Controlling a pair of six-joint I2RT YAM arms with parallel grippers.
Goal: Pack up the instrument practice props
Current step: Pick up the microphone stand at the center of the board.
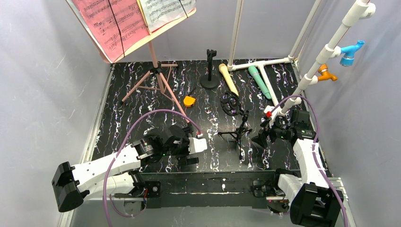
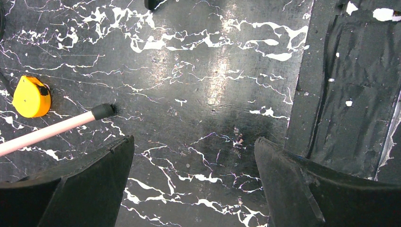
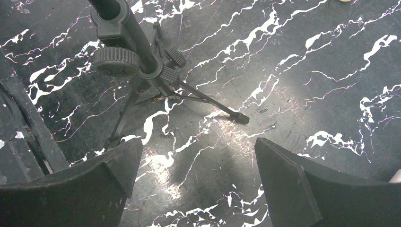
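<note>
The pink music board (image 1: 124, 47) stands at the back left on pink tripod legs (image 1: 158, 80). It holds a pink sheet (image 1: 108, 23) and a white sheet (image 1: 165, 9). A beige microphone (image 1: 228, 79) and a teal microphone (image 1: 260, 81) lie at the back centre. My left gripper (image 1: 193, 147) (image 2: 193, 142) hovers open over bare table, with one pink leg tip (image 2: 52, 130) to its far side. My right gripper (image 1: 261, 138) (image 3: 197, 142) is open and empty beside a small black tripod (image 3: 142, 61).
A yellow tape measure (image 1: 189, 101) (image 2: 30, 97) lies by the pink legs. A black round-base stand (image 1: 209, 71) and the black tripod with its ring mount (image 1: 234, 118) stand mid-table. The white pipe frame (image 1: 283, 61) with blue (image 1: 352, 52) and orange (image 1: 327, 73) fittings fills the right.
</note>
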